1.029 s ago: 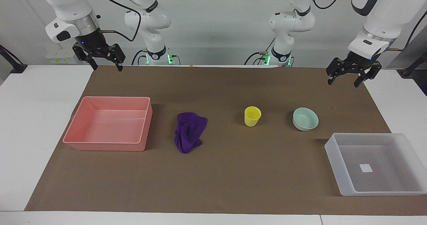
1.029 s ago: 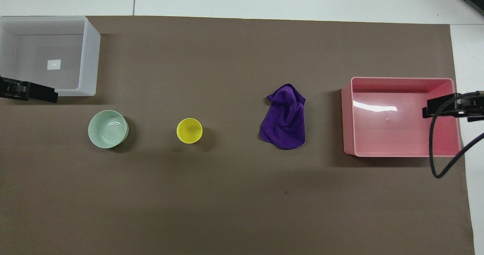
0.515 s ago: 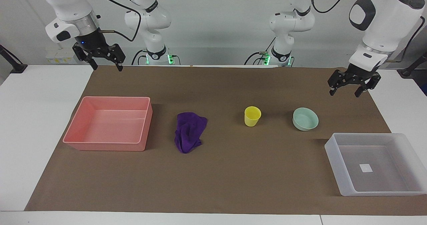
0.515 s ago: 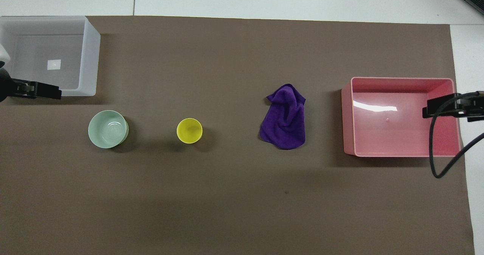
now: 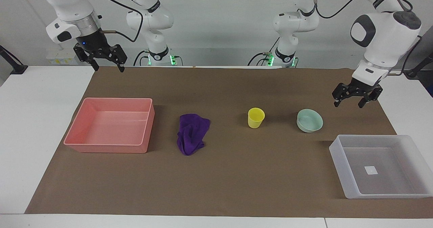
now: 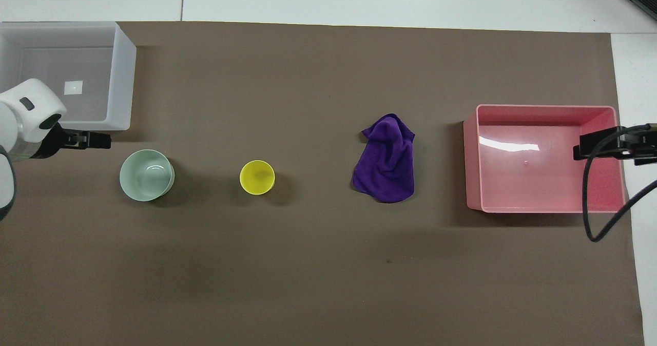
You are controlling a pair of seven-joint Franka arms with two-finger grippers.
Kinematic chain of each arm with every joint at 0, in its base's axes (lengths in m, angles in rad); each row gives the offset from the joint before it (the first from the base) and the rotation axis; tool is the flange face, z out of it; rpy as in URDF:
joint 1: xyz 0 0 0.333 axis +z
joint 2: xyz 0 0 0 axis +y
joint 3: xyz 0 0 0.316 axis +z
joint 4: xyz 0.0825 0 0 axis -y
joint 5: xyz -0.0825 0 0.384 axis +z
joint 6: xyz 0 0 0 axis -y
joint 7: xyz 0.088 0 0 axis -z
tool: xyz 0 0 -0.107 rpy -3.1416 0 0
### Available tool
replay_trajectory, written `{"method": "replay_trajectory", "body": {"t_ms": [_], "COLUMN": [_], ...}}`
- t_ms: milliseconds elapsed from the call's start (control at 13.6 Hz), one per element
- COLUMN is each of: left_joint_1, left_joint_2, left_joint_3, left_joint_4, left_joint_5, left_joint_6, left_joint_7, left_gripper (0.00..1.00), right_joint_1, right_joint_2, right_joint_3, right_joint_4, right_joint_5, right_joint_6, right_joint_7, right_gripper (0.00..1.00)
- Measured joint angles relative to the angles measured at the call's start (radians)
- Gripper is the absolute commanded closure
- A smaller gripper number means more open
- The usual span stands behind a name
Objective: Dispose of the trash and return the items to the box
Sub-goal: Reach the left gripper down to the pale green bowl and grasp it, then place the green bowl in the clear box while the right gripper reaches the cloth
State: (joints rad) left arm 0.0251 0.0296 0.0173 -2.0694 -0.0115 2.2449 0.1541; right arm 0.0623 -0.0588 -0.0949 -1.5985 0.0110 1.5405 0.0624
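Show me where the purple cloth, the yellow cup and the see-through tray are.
purple cloth [image 5: 192, 133], facing view, middle of the crumpled fabric.
yellow cup [image 5: 256, 117], facing view, its outer wall below the rim.
see-through tray [image 6: 121, 74], overhead view, the side wall toward the cup.

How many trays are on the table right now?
2. The pink tray sits at the right arm's end, beside the purple cloth. The clear tray sits at the left arm's end, farther from the robots than the bowl.

Purple cloth [image 5: 192, 134] lies crumpled on the mat. Toward the left arm's end sit a little yellow cup [image 5: 256, 117], upright and empty, then a mint bowl [image 5: 309, 120]. The see-through box [image 5: 381, 166] sits empty, farther from the robots than the bowl.
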Motion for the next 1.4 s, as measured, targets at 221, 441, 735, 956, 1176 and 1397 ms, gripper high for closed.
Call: {"method": "replay_trajectory", "body": {"t_ms": [221, 441, 735, 956, 1176, 1397], "left_joint_1": [0.000, 0.000, 0.011, 0.012, 0.012, 0.013], "left_joint_2": [0.004, 0.011, 0.038, 0.038, 0.038, 0.034], "left_joint_3": [-0.001, -0.001, -0.001, -0.001, -0.002, -0.004], "left_joint_4": [-0.113, -0.151, -0.228, -0.233, -0.233, -0.228], "left_joint_5": [0.000, -0.001, -0.010, -0.111, -0.145, -0.155], "left_joint_6": [0.119, 0.152, 0.211, 0.213, 0.211, 0.189], "left_joint_7": [0.000, 0.000, -0.001, -0.004, -0.004, -0.003], "left_gripper": [0.00, 0.00, 0.63, 1.00, 1.00, 1.00], "right_joint_1": [0.000, 0.000, 0.000, 0.000, 0.000, -0.001], "right_joint_2": [0.000, 0.000, 0.000, 0.000, 0.000, 0.000], "right_joint_3": [0.000, 0.000, 0.000, 0.000, 0.000, 0.000], "right_joint_4": [0.000, 0.000, 0.000, 0.000, 0.000, 0.000], "right_joint_5": [0.000, 0.000, 0.000, 0.000, 0.000, 0.000], "right_joint_6": [0.000, 0.000, 0.000, 0.000, 0.000, 0.000], "right_joint_7": [0.000, 0.000, 0.000, 0.000, 0.000, 0.000], "right_gripper": [0.00, 0.00, 0.00, 0.00, 0.00, 0.00]}}
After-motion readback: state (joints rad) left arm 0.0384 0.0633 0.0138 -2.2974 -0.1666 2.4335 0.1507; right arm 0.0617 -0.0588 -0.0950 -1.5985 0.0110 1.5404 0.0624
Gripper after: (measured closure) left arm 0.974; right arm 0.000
